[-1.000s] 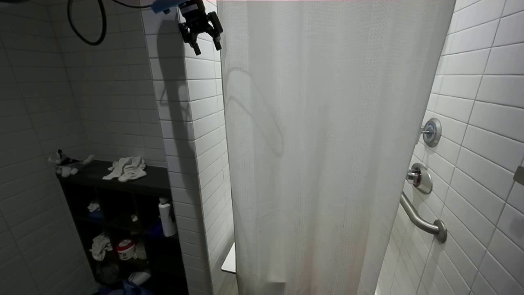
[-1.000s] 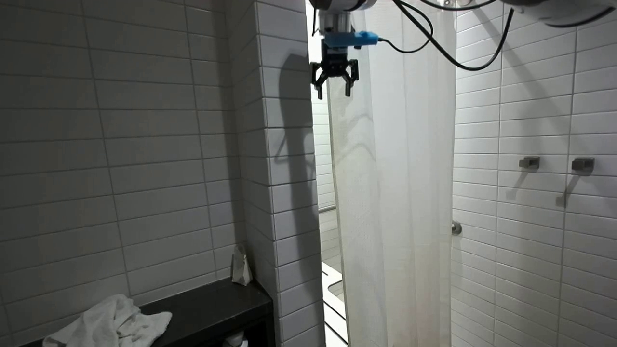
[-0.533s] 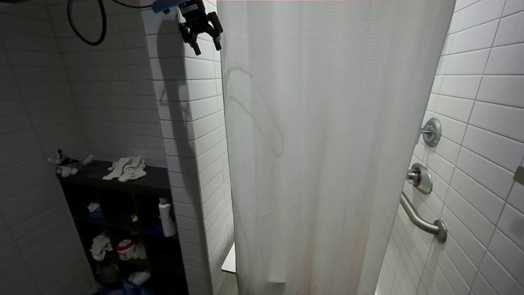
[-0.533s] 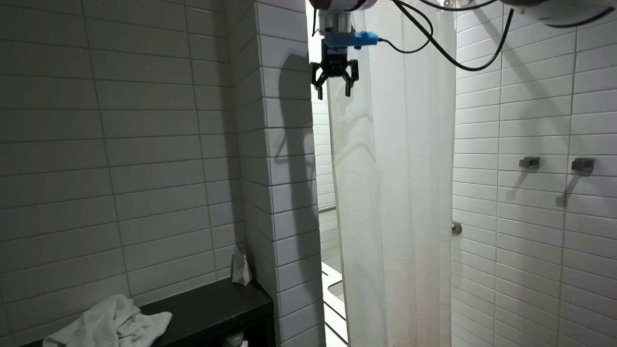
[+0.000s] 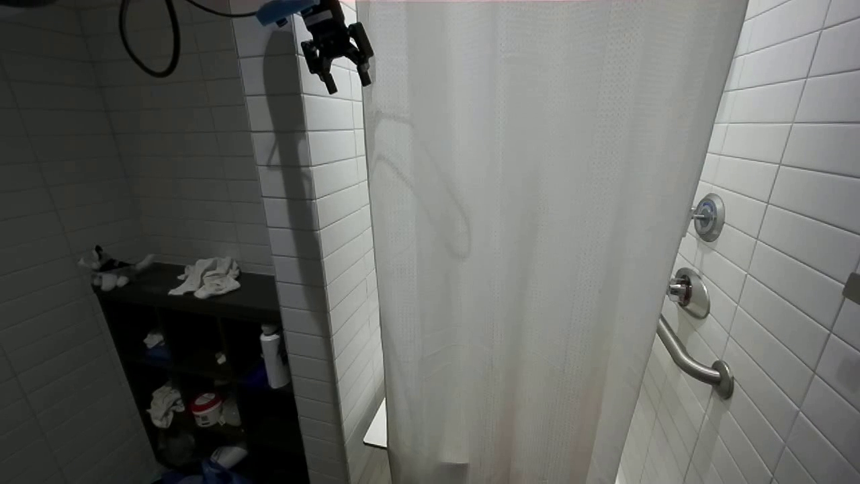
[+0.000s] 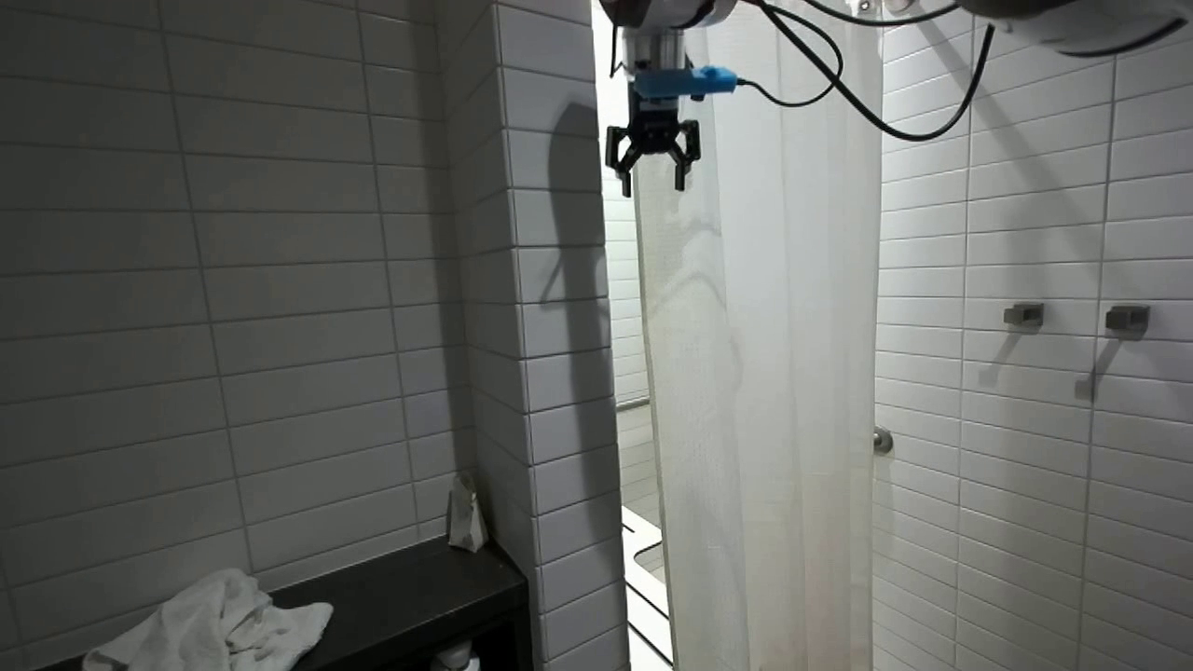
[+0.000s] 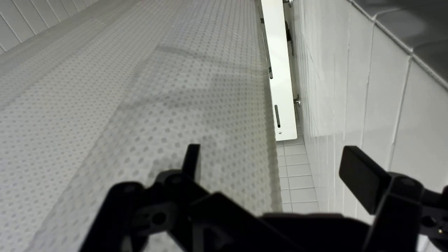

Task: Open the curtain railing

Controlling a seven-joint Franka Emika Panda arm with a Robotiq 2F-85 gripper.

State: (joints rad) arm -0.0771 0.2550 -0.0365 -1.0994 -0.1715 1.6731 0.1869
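The shower curtain, a tall white translucent curtain with vertical folds, hangs in both exterior views (image 5: 537, 235) (image 6: 774, 391). In the wrist view the curtain (image 7: 196, 91) fills the left, with its free edge running down near the middle. My gripper (image 5: 349, 85) is open and empty at the curtain's upper free edge, and it also shows in an exterior view (image 6: 652, 188). In the wrist view the gripper (image 7: 274, 161) has its left finger over the fabric and its right finger over the tiled wall. The edge appears between the fingers; I cannot tell its depth. The curtain's top is out of view.
A white tiled pillar (image 6: 569, 391) stands beside the curtain's free edge. A white slatted bench (image 7: 280, 70) shows through the gap behind it. A dark shelf (image 5: 255, 299) with cloths stands at the left. A grab bar (image 5: 692, 363) is on the right wall.
My gripper has moved slightly right and down in both exterior views, within the last half second. Its fingers remain open. The curtain shows no clear movement.
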